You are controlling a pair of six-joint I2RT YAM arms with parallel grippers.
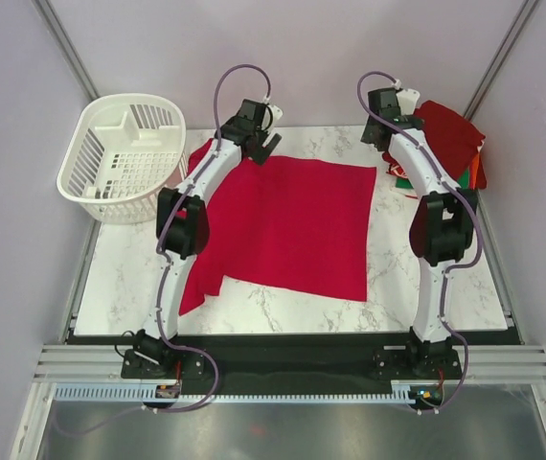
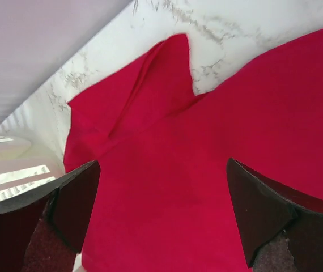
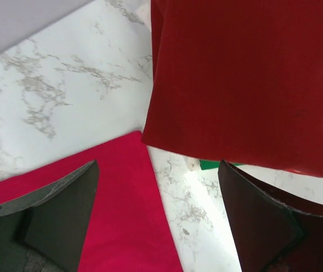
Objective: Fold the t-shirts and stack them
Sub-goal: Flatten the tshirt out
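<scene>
A bright red t-shirt (image 1: pixel 292 225) lies spread flat across the marble table (image 1: pixel 398 278), with one sleeve (image 2: pixel 150 85) at its far left corner. My left gripper (image 1: pixel 266 149) hovers open just above the shirt's far left edge; in the left wrist view its gripper (image 2: pixel 164 209) has only red cloth below the gap. My right gripper (image 1: pixel 391 151) is open over the shirt's far right corner (image 3: pixel 122 198), with nothing between its fingers (image 3: pixel 65 209). A stack of folded t-shirts (image 1: pixel 450 139) sits at the back right, dark red (image 3: pixel 246 85) on top and a green edge (image 3: pixel 212 165) beneath.
A white slatted basket (image 1: pixel 125 158) stands on the table's back left corner. Grey walls close in on the back and both sides. Bare marble (image 3: pixel 48 85) shows between the red shirt and the stack.
</scene>
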